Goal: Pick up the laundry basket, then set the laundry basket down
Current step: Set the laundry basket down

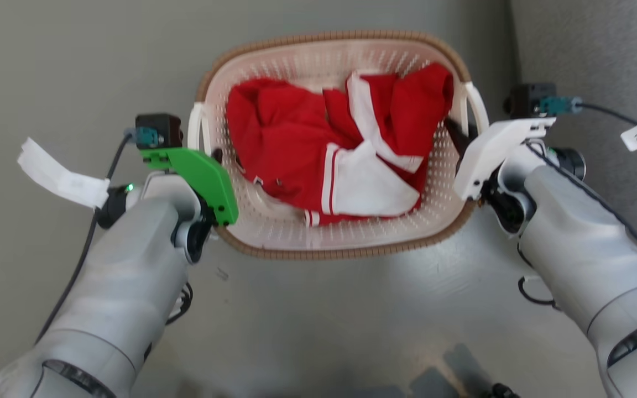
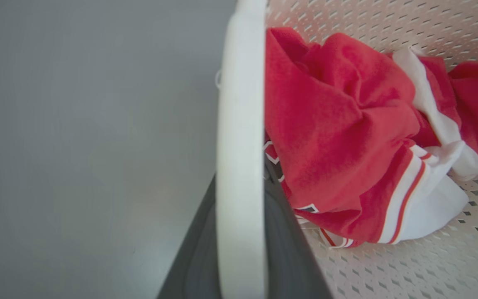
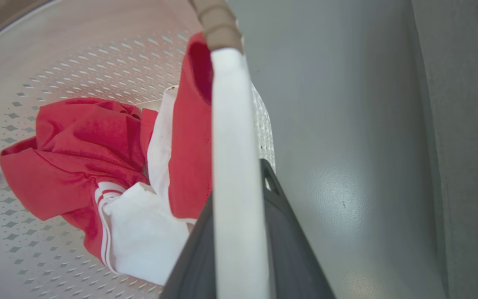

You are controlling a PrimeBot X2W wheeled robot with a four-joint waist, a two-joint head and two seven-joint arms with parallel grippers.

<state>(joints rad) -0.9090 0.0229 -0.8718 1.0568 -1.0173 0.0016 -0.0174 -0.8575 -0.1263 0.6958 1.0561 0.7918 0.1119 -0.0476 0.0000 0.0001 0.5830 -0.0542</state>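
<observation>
The laundry basket, red clothes inside, lies over the grey floor squarely between both arms, its long axis running across them. The left gripper and right gripper each reach a white end handle. Both are clamped.

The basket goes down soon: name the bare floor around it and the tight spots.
Free: the grey floor between the forearms, below the near rim of the laundry basket, and the stretch left of the left end effector. Crowded: both handles, each clamped, and the right side, where the right end effector sits near a grey textured surface.
</observation>
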